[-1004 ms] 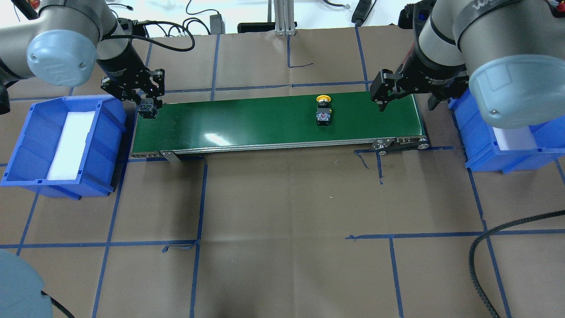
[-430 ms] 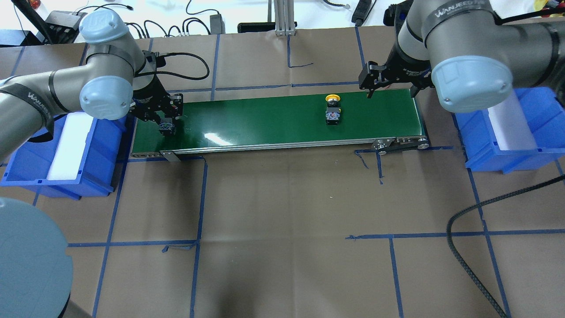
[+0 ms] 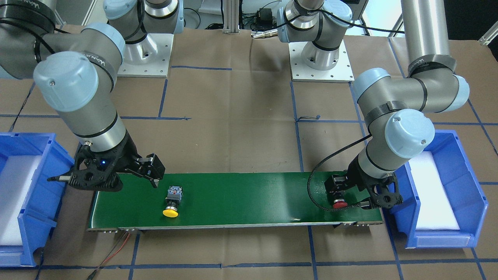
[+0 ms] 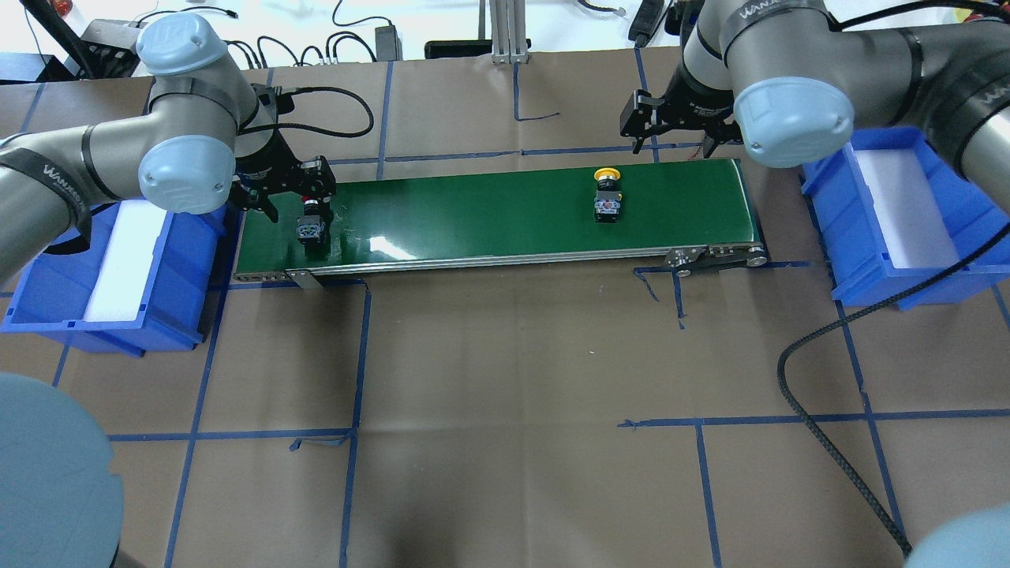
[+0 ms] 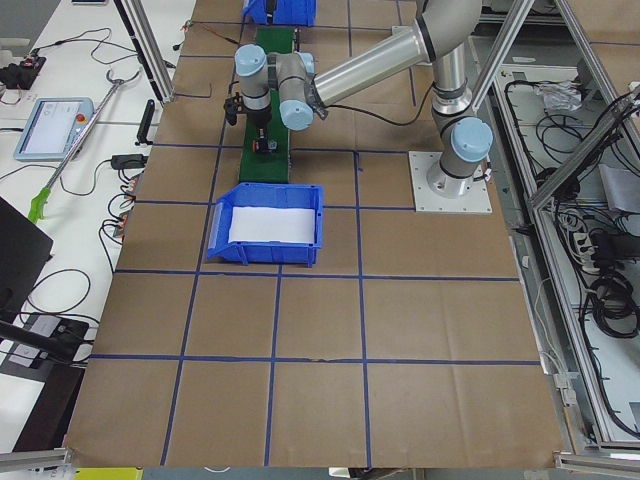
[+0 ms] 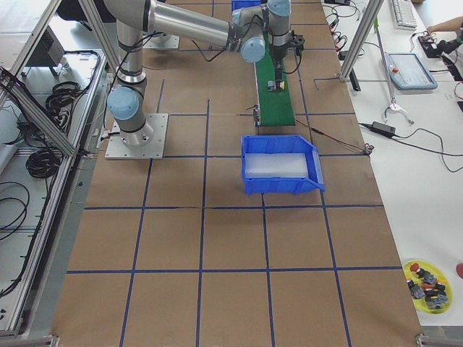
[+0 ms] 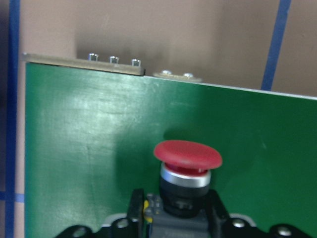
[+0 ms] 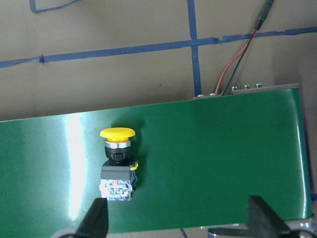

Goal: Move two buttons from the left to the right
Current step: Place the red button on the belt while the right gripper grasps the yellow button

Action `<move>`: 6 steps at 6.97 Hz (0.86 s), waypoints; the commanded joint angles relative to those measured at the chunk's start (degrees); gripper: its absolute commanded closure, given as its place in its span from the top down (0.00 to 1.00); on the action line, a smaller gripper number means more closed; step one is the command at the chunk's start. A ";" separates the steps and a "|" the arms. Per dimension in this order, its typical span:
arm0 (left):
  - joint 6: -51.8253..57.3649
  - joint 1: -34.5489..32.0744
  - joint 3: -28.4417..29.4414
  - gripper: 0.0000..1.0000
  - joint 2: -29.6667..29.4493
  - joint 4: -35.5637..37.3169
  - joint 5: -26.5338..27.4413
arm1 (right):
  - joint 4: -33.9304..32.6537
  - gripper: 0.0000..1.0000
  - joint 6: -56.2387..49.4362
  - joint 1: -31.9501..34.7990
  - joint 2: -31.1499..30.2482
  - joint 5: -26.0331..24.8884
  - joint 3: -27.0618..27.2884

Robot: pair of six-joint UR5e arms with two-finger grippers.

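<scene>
1. Bench (image 4: 513, 355): brown paper marked with a blue tape grid. A green conveyor belt (image 4: 489, 209) runs left to right across its far half.
2. A blue bin stands off each end of the belt: left bin (image 4: 47, 292) and right bin (image 4: 907, 288). Each is lined with a white pad.
3. Left tool (image 7: 176, 218): low over the belt's left end. The wrist view shows one finger on each side of the red button (image 7: 187, 154), opening around its black body.
4. Red button: the cap points to the belt's far edge, away from the robot. The body sits low at the belt surface; I cannot tell if it touches.
5. Right tool (image 8: 179, 220): fingers spread wide with nothing between them. It hangs above the belt, toward the right end.
6. Yellow button (image 4: 607, 197): lies on its side on the belt's right half, short of the right end. Its cap points to the far edge and its grey block toward the robot. Neither tool touches it. In the right wrist view it sits nearer one finger than the other.
7. The two buttons are well apart, at opposite ends of the belt's length.
</scene>
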 commanded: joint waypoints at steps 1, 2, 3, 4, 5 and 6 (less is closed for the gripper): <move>-0.07 -0.05 3.57 1.00 4.79 -9.26 -0.10 | -0.30 1.00 0.23 0.19 5.03 0.77 -2.08; -0.07 -0.05 6.29 1.00 7.16 -16.64 -0.10 | -0.30 1.00 0.24 0.11 6.69 0.60 -2.16; -0.07 -0.23 7.71 1.00 9.28 -20.71 -0.19 | -0.38 1.00 0.41 0.11 8.10 0.60 -2.16; -0.07 -1.27 7.72 1.00 11.30 -21.62 -0.19 | -0.38 1.00 0.41 0.19 8.55 0.43 -1.90; 0.01 -3.63 7.12 1.00 13.06 -21.72 0.42 | -0.38 1.00 0.33 0.11 9.17 -0.01 -1.73; 0.02 -4.79 6.15 1.00 15.51 -21.72 0.34 | -0.30 1.00 0.50 0.11 9.69 -0.10 -1.46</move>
